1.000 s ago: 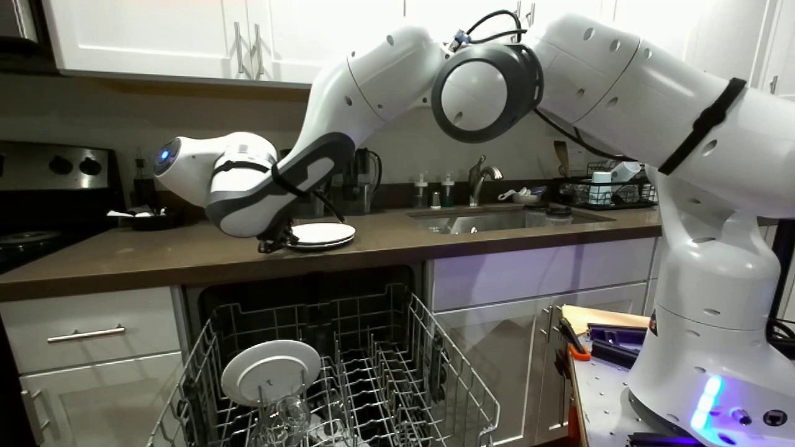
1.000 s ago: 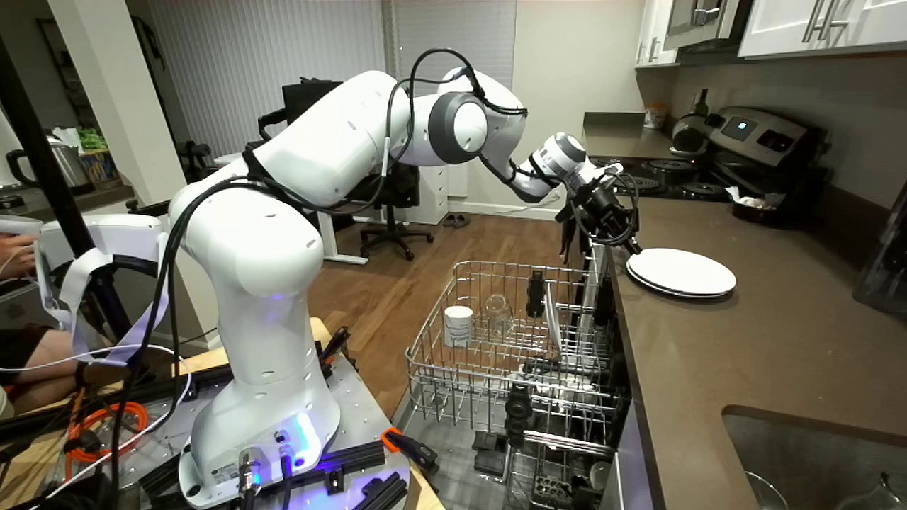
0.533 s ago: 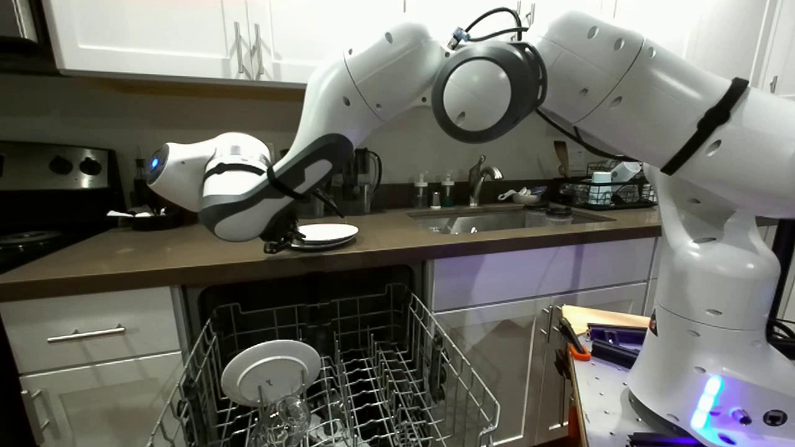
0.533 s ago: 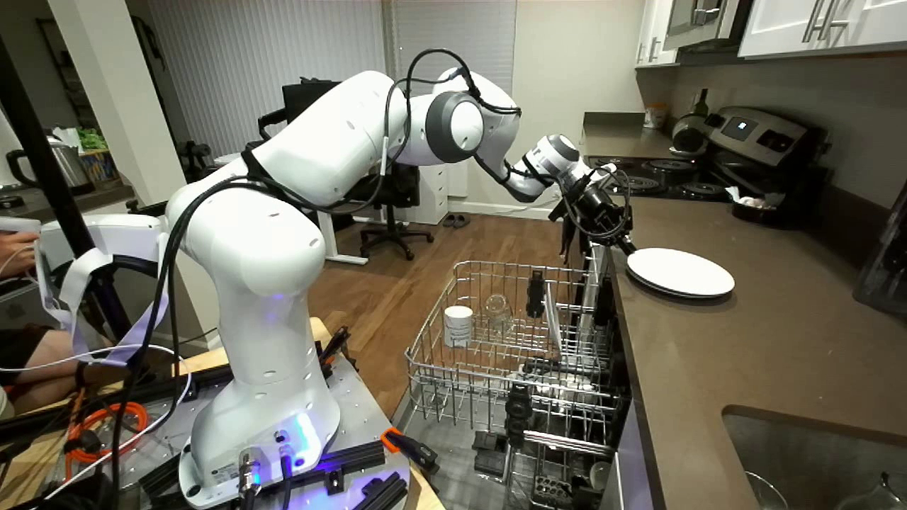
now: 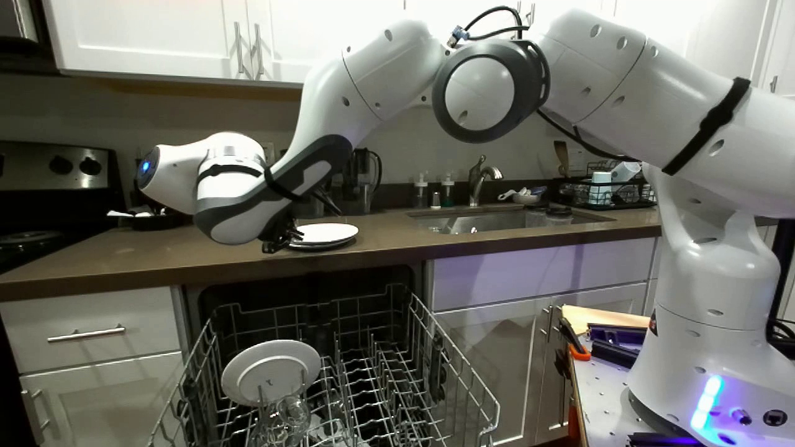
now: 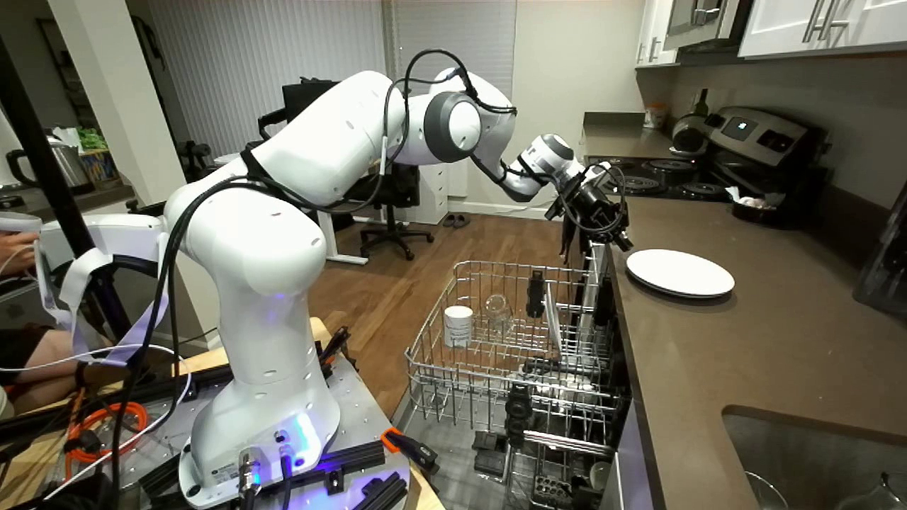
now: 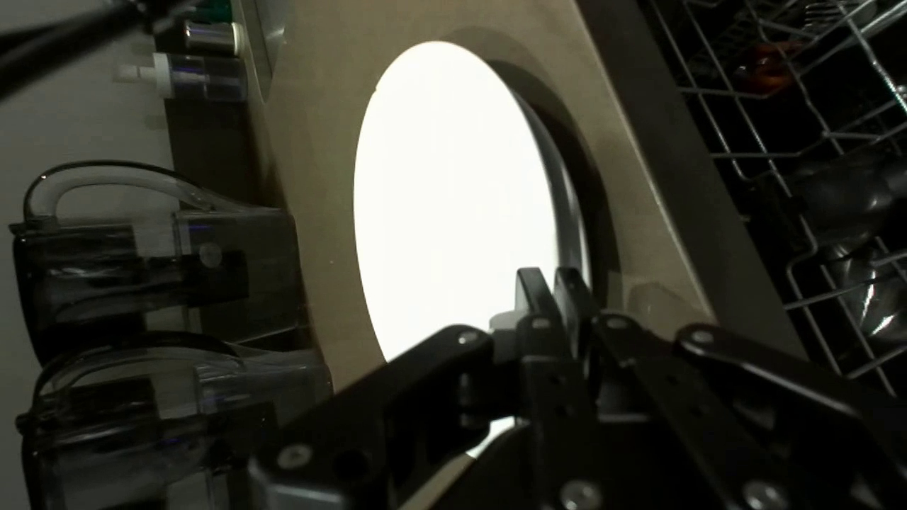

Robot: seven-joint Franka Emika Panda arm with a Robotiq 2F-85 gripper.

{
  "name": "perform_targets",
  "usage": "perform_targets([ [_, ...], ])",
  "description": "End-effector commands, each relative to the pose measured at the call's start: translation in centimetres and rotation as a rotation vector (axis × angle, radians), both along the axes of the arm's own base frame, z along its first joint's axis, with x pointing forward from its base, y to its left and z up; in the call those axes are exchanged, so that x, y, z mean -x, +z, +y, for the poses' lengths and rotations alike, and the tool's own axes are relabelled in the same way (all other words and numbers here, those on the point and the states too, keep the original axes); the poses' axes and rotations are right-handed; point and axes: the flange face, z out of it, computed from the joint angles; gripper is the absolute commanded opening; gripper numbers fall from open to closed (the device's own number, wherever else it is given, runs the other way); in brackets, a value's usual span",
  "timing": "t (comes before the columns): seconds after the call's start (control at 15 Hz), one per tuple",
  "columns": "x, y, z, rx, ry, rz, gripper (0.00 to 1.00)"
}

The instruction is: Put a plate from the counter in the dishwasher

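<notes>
White dinner plate point(image 7: 446, 184) is lying near the front edge of the counter point(image 6: 744, 354). Only the wrist view is clearly showing the claw point(image 7: 550, 275) standing closed, the plate lying just beyond its fingertips; whether touching is not showing. Well apart, only an exterior view is showing a white cup point(image 6: 458, 327) by the outer edge of the dishwasher rack point(image 6: 460, 374).
</notes>
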Motion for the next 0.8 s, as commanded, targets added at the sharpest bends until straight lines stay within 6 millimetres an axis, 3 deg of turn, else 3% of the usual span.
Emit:
perform_targets([
  [0.0, -0.1, 0.7, 0.3, -0.017, 0.025, -0.004, 0.38],
  [0.13, -0.1, 0.8, 0.1, -0.023, 0.032, -0.009, 0.47],
  [0.27, -0.2, 0.8, -0.1, -0.034, 0.042, -0.017, 0.38],
  [0.47, -0.4, 0.9, -0.5, -0.046, 0.048, -0.029, 0.17],
  [0.67, -0.5, 0.9, -0.9, -0.054, 0.052, -0.035, 0.09],
  [0.73, -0.5, 0.8, -1.0, -0.055, 0.052, -0.037, 0.13],
])
